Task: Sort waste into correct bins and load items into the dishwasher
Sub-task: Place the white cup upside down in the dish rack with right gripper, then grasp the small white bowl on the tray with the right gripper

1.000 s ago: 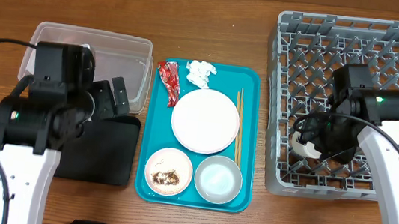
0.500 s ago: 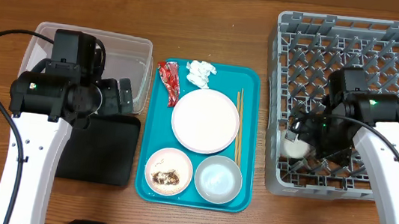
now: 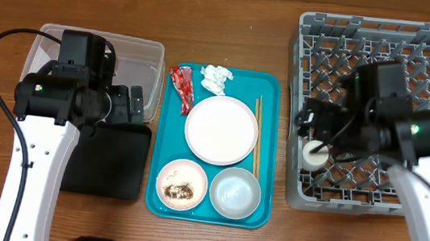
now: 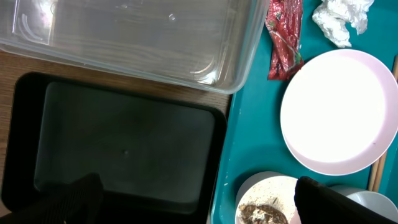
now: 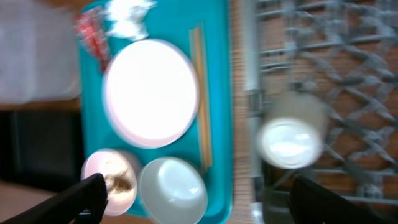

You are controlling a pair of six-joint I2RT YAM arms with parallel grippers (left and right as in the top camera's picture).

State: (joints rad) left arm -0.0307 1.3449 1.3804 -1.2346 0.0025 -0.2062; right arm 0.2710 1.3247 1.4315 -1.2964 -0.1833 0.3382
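Both the left gripper [image 4: 198, 190] and right gripper [image 5: 198, 186] are spread wide, tips cut off at the bottom edge, and the cup [image 5: 290, 138] in the rack [image 5: 348, 43] looks blurry

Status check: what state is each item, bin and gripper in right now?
Left gripper: open, empty.
Right gripper: open, empty.
Cup: in dish rack, not held.
Plate: on teal tray, bare.
Scrap bowl: holds brown scraps.
Other bowl: empty.
Chopsticks: flat on tray, beside plate.
Red wrapper: crumpled, on tray.
Tissue: crumpled, on tray.
Clear tub: empty.
Black tray: empty.
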